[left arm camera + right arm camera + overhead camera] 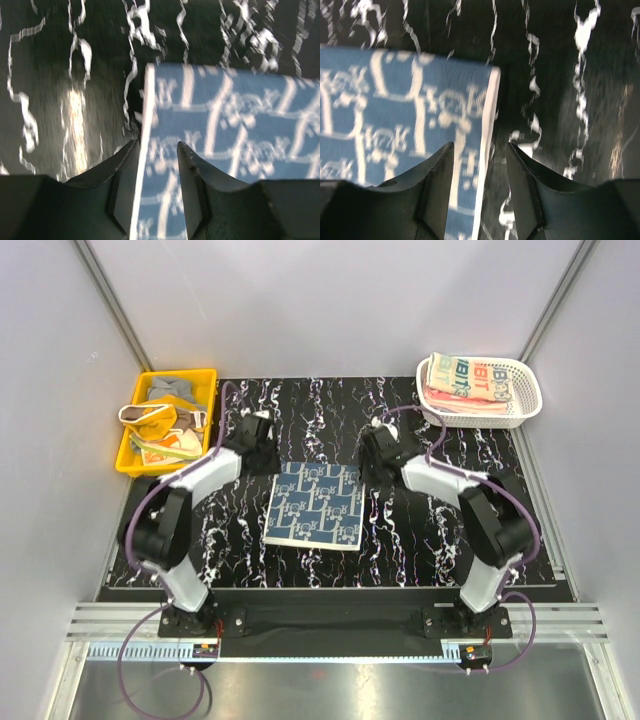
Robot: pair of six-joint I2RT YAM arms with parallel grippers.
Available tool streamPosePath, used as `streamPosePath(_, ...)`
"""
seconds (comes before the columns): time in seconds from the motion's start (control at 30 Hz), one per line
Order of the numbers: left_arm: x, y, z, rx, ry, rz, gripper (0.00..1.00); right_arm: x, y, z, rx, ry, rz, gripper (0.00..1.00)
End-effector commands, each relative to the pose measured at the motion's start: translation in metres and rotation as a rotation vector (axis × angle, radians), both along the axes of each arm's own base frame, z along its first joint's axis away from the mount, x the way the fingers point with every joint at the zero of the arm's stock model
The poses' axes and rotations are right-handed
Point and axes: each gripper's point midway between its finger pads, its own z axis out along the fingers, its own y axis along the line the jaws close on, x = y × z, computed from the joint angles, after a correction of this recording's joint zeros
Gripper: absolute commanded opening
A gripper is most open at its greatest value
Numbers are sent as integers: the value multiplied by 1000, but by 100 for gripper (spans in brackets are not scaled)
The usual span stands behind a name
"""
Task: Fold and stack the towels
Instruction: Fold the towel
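The dark navy patterned cloth towel [315,504] lies flat, nearly square, on the black marbled worktop [420,540]. At its far corners, 11 and 1 o'clock, the left hand [157,143] and right hand [480,145] gape open, each straddling a side edge.

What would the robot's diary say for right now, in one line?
navy patterned cloth towel: flat, unfolded | left gripper: open, straddling left edge | right gripper: open, straddling right edge

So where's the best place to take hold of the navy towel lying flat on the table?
Probably the far corners, from above along each side hem. The navy towel lies flat and spread, so only edges offer a pinch; the left tool and right tool each straddle a white hem, jaws open.
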Motion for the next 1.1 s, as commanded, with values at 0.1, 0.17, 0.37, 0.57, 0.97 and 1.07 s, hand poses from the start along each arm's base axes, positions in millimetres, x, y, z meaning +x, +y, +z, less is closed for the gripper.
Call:
streamPosePath(0.1,44,0,-24,15,20,-27,40,43,-7,0,-117,-38,-34,53)
streamPosePath(0.17,51,2,-36,33,40,-13,40,52,-6,-3,-130,-35,-38,53)
streamPosePath(0.37,62,5,-47,42,53,22,41,67,-15,-13,-195,-31,-51,52)
streamPosePath(0.57,64,1,-48,8,46,43,42,79,-14,-28,-204,1,-35,47)
streamPosePath(0.97,78,-15,-38,-92,-12,14,46,102,-5,-30,-124,-19,28,41)
streamPosePath(1.07,86,-15,-35,-130,-16,9,47,107,-2,-26,-93,-33,49,41)
